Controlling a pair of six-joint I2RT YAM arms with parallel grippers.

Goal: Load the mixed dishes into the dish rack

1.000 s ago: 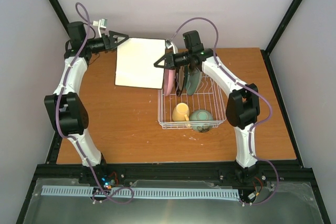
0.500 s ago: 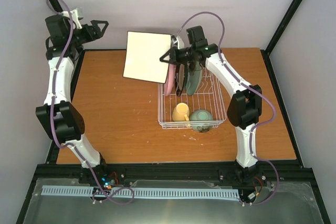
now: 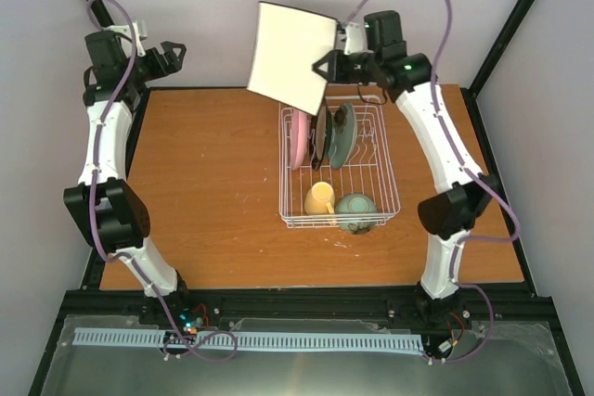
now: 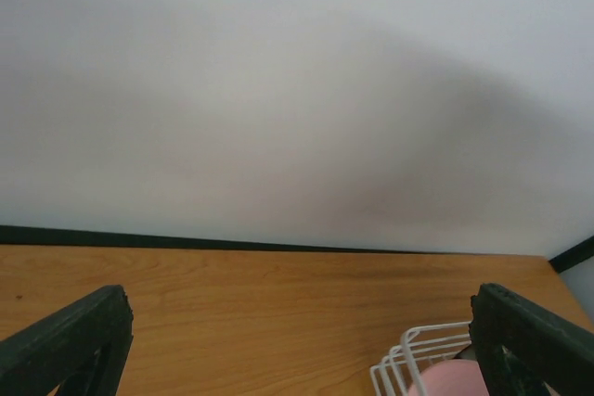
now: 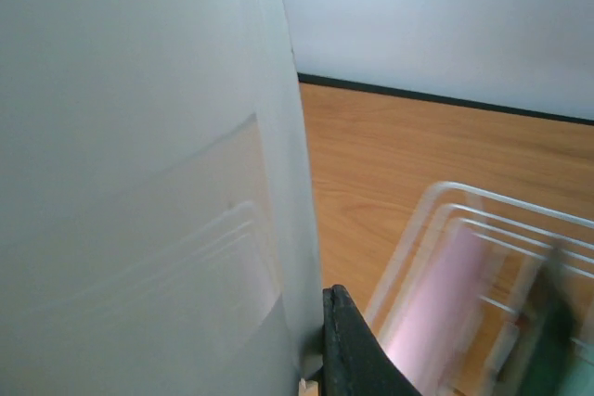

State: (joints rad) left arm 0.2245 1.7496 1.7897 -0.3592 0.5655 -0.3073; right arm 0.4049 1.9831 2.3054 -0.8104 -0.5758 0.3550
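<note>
Right fingers [image 3: 325,64] are pinched narrow on one edge of the cream square plate [image 3: 290,55]. Left fingers [image 3: 174,46] are spread wide and hold nothing.

Top view:
- The cream plate is airborne and tilted, over the far-left corner of the dish rack [image 3: 373,170], not touching it.
- The edge grip leaves most of the plate hanging free, probably so it can drop between tines.
- The pink plate [image 3: 298,139], dark brown plate [image 3: 320,136] and teal plate [image 3: 342,134] stand on edge side by side in the far half.
- The yellow mug [image 3: 320,198] and green bowl [image 3: 355,210] sit in the near half.
- So the cream plate looks like the last dish. I can't tell from here which gap is free.
- The left arm is at the far-left corner of the counter [image 3: 204,183], well apart from the rack, likely to stay out of the plate's path.

Left wrist:
- The fingers [image 4: 74,345] sit at the bottom corners with nothing between them, looking over the counter [image 4: 260,303] at the wall.
- A rack corner [image 4: 408,364] and the pink plate rim [image 4: 450,382] show at lower right.

Right wrist:
- The cream plate [image 5: 139,183] fills the left side, close to upright.
- One dark finger [image 5: 348,345] presses its face. The other is hidden behind it.
- The rack [image 5: 445,220] and pink plate [image 5: 436,303] are below, blurred.

Next move, as I judge it: carry the plate toward the far-right corner, still held up in the air. The risk is that it pivots in the thin grip.
</note>
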